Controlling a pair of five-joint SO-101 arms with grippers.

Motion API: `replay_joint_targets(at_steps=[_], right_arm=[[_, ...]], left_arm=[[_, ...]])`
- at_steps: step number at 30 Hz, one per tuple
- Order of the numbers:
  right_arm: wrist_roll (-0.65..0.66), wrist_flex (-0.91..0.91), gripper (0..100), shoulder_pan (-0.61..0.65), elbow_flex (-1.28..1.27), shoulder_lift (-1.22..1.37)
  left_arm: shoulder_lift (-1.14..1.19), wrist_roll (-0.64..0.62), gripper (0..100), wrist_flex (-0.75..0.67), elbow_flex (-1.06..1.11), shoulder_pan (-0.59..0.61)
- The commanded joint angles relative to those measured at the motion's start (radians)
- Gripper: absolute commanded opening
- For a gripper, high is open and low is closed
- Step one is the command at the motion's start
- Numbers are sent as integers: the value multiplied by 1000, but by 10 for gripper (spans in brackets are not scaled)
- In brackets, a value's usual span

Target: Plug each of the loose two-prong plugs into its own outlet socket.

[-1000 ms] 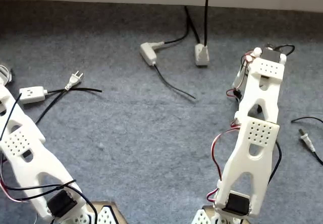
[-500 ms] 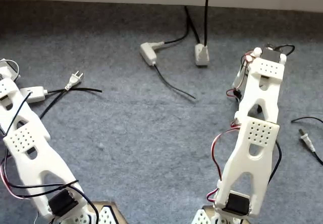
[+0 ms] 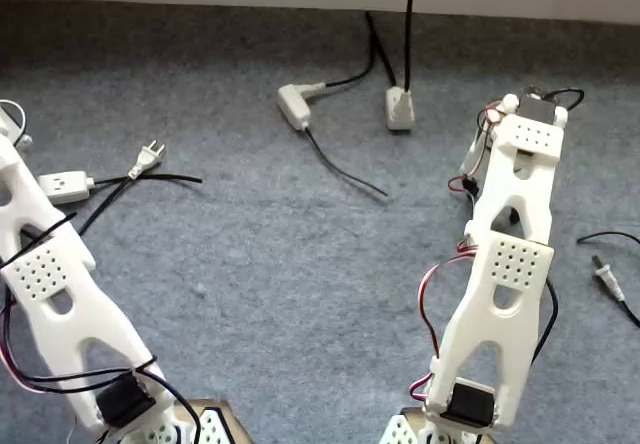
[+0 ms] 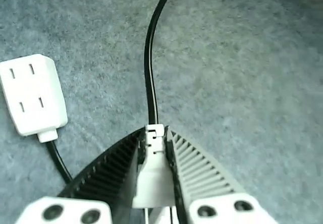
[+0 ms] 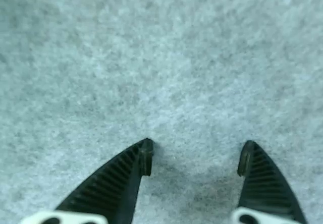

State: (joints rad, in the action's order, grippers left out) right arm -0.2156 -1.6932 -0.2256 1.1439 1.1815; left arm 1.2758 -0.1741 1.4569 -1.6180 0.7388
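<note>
PLUG IN HAND: The left gripper (image 4: 155, 135) is clamped on a white plug (image 4: 153, 176), its black cord (image 4: 150, 72) trailing ahead, with a socket (image 4: 33, 95) just beside it on the carpet (image 4: 242, 57). The step appears to be mating the two. The prongs are hidden, so the next move likely calls for turning them toward the slots. The right gripper (image 5: 194, 158) hangs spread apart over the carpet. A pronged plug (image 3: 150, 154) lies near the socket and a loose plug (image 3: 606, 276) lies beyond the right arm (image 3: 510, 264). Crossed cords could snag.
</note>
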Motion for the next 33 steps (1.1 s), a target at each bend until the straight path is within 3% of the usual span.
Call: replay_joint_targets(at_steps=[1,3,7,14,18,24,29,33], right_arm=[[-11,-13,268,33,4,12],[-11,-13,268,33,4,12],[-11,-13,268,30,4,12],[-11,-13,268,31,4,12],[-11,-13,268,31,4,12],[-9,-13,268,27,4,12],[-9,-13,268,27,4,12],[-9,-13,268,27,4,12]], left_arm=[[-209,8,7,235,-47,-77],[-265,8,7,334,-33,-102],[-357,8,7,333,111,-99],[-576,25,7,333,621,-108],[-785,115,7,331,909,-176],[-1079,126,7,322,1270,-285],[-1225,124,7,199,1595,-352],[-1265,124,7,-9,1894,-371]])
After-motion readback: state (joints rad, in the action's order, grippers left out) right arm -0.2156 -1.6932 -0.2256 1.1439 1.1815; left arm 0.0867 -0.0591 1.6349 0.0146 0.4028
